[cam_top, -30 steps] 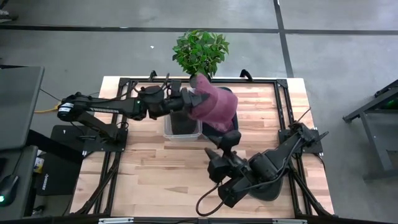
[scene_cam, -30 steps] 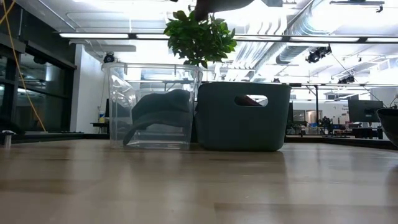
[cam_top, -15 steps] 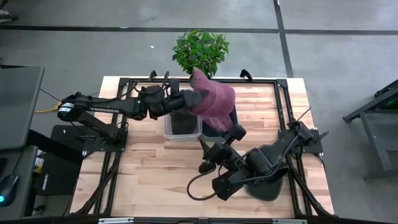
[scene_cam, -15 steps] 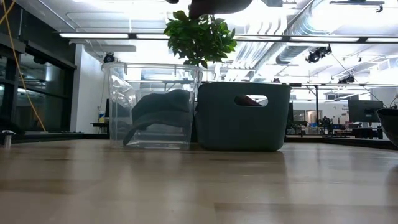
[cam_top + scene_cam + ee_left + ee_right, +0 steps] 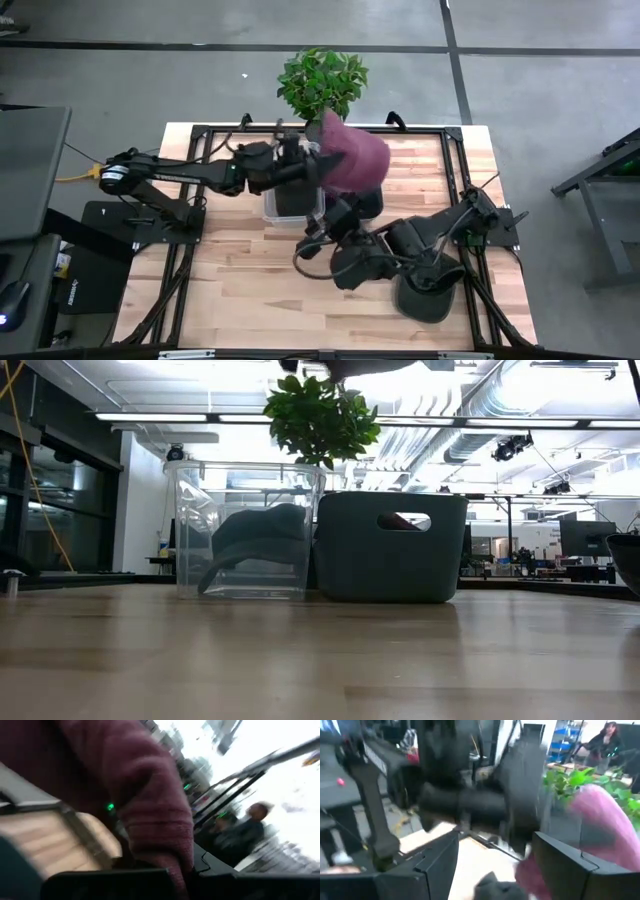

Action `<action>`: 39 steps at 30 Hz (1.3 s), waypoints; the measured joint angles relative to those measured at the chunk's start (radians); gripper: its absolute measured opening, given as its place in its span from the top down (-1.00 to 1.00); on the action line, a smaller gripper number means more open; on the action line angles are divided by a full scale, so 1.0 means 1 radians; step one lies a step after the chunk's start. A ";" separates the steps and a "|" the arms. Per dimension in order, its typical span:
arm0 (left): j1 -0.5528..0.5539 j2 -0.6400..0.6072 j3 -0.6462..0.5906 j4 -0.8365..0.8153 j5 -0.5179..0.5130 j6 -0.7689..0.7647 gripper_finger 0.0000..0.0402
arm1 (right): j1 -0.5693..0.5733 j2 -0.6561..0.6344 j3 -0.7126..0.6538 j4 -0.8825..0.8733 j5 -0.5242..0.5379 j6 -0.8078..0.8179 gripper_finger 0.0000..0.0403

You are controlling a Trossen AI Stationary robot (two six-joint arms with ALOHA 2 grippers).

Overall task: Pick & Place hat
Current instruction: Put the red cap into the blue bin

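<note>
A maroon knit hat (image 5: 355, 158) hangs in the air over the dark grey basket (image 5: 368, 203), held up by my left gripper (image 5: 306, 166), which reaches in from the table's left and is shut on it. In the left wrist view the hat (image 5: 125, 785) fills the upper left and middle of the picture. Only the hat's underside (image 5: 360, 366) shows at the top of the low view. My right gripper (image 5: 318, 228) is open and hovers near the clear bin (image 5: 292, 203), just on the near side of the hat; its wrist view shows the hat (image 5: 600, 820) ahead. My left gripper holds the hat by its ribbed edge (image 5: 167, 845), which runs down between the fingers (image 5: 115, 881). It comes in about level from the table's left. The hat is lifted clear above the basket and bulges away from the gripper toward the table's right.
The clear bin (image 5: 245, 530) holds a dark hat (image 5: 265, 540) and stands against the dark basket (image 5: 392, 545). A potted plant (image 5: 322, 82) stands at the far edge. A dark rounded thing (image 5: 430, 297) lies under my right arm. The table's near left part is bare wood.
My left gripper has stayed nearly in place, with the hat over the basket. My right arm has swung toward the table's left and far side, bringing its gripper close to the clear bin and the hat.
</note>
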 joint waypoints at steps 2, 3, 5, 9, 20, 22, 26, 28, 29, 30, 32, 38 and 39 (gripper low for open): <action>-0.015 0.007 -0.004 -0.025 -0.002 0.040 1.00 | 0.003 -0.022 -0.001 0.033 0.014 -0.001 -0.23; -0.018 0.006 -0.004 -0.034 -0.015 0.070 1.00 | 0.005 -0.035 0.000 0.053 0.022 -0.001 -0.23; -0.030 0.002 -0.002 -0.046 -0.039 0.122 1.00 | 0.008 -0.066 0.000 0.062 0.031 -0.002 -0.23; -0.042 0.003 -0.002 -0.090 -0.103 0.233 1.00 | 0.011 -0.126 0.000 0.063 0.024 0.033 -0.23; -0.056 0.002 -0.002 -0.104 -0.121 0.529 1.00 | -0.143 -0.247 0.002 -0.221 -0.292 0.388 -0.23; -0.056 0.002 -0.002 -0.104 -0.128 0.541 1.00 | -0.192 -0.247 0.002 -0.313 -0.389 0.477 -0.23; -0.056 0.002 -0.002 -0.105 -0.145 0.543 1.00 | -0.281 -0.245 0.001 -0.412 -0.543 0.576 -0.23; -0.056 0.002 -0.002 -0.111 -0.151 0.543 1.00 | -0.314 -0.245 0.001 -0.412 -0.588 0.578 -0.23; -0.056 0.002 -0.002 -0.119 -0.156 0.544 1.00 | -0.327 -0.245 0.001 -0.410 -0.605 0.578 -0.23; -0.056 0.002 -0.002 -0.132 -0.161 0.544 1.00 | -0.340 -0.245 0.001 -0.409 -0.621 0.578 -0.23; -0.056 0.018 -0.002 -0.146 -0.172 0.555 1.00 | -0.364 -0.245 0.001 -0.409 -0.660 0.578 -0.23; -0.056 0.073 -0.001 -0.173 -0.176 0.648 1.00 | -0.412 -0.245 0.001 -0.447 -0.726 0.587 -0.23; -0.056 0.078 -0.002 -0.184 -0.186 0.650 1.00 | -0.417 -0.245 0.001 -0.466 -0.729 0.594 -0.23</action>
